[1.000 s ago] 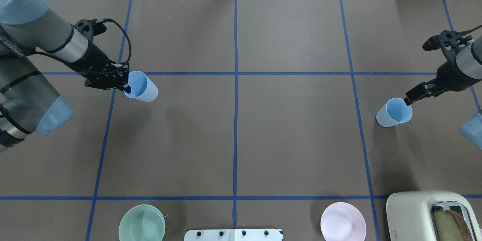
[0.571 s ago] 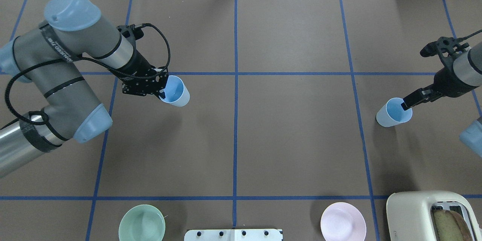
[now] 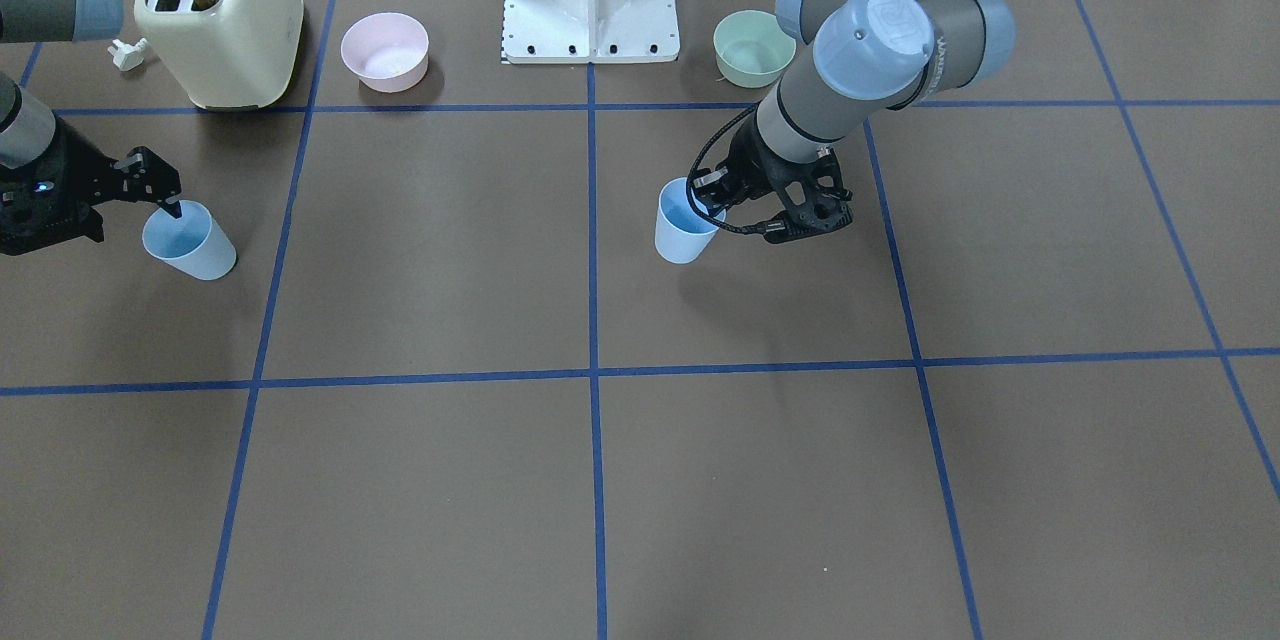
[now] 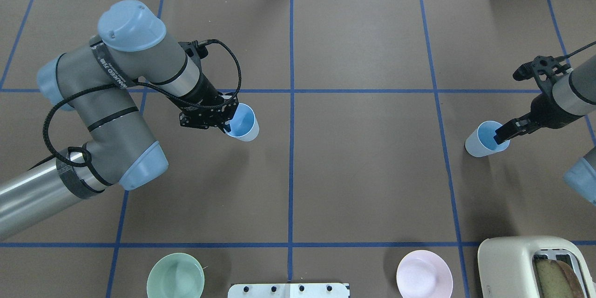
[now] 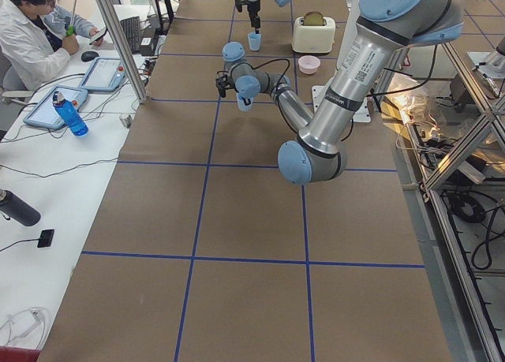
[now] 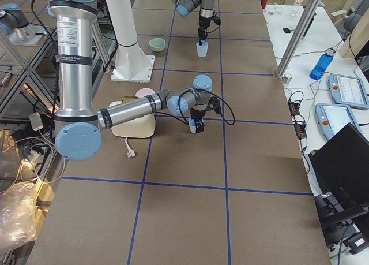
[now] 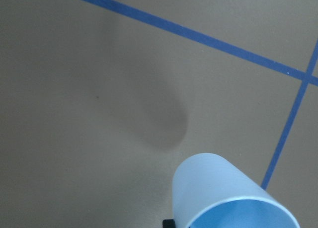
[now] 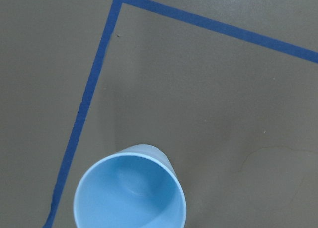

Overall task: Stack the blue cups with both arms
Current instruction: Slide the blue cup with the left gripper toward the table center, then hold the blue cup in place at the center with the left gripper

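Note:
My left gripper (image 4: 227, 124) is shut on the rim of one pale-blue cup (image 4: 243, 122) and holds it a little above the table, just left of the centre line. This cup also shows in the front view (image 3: 683, 225) and the left wrist view (image 7: 226, 195). The other blue cup (image 4: 484, 141) stands upright on the table at the right. My right gripper (image 4: 500, 134) is at its rim, with one finger inside, and looks open. The right wrist view shows this cup (image 8: 130, 193) from above, with no fingers in frame.
A cream toaster (image 4: 535, 265) with a bread slice stands at the near right. A pink bowl (image 4: 423, 274) and a mint-green bowl (image 4: 175, 275) flank the white base mount (image 4: 288, 290). An operator (image 5: 31, 31) sits beyond the table's far side.
My left arm has carried its cup rightward, from near the left grid line toward the centre line. My right gripper has edged down onto the right cup's rim. That cup has not moved.

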Motion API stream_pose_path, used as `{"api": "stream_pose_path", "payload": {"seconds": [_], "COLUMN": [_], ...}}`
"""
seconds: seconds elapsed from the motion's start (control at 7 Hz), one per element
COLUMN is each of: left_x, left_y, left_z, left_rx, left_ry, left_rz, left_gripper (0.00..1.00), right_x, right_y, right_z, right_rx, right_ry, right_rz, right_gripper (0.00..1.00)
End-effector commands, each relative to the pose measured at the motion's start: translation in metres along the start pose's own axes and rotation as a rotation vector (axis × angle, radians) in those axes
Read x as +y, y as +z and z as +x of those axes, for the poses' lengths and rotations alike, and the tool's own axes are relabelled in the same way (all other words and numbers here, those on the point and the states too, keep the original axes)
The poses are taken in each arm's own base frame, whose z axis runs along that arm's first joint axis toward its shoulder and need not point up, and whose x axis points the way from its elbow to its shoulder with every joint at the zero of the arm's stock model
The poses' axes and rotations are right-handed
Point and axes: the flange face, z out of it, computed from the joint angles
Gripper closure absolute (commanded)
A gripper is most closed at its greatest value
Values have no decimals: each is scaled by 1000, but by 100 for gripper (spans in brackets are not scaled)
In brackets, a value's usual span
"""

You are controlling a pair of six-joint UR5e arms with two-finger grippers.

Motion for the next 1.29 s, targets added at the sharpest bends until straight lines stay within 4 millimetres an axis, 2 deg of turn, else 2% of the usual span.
{"api": "stream_pose_path", "payload": {"seconds": [0.0,0.29,0.57,1.0,1.14], "left_x": [7,22,26,38,40], "left_y": [5,20,18,24,24], "left_z": [5,15,23,43,47], "left_rx": [0,-10,0,7,11], "left_ry": [6,2,11,-10,-7], "left_rz": [-8,5,3,-12,-14], "left_gripper": [100,100,100,100,100], "right_x": [-3,-10,-18,-19,-19], "right_y": [4,7,11,11,13], "right_z": [0,-1,-1,-1,0], "right_rx": [2,2,1,4,6], "right_ry": [-8,-10,-10,-9,-7], "right_rz": [-5,-5,-7,-6,-8], "right_gripper": [13,14,23,51,55]}}
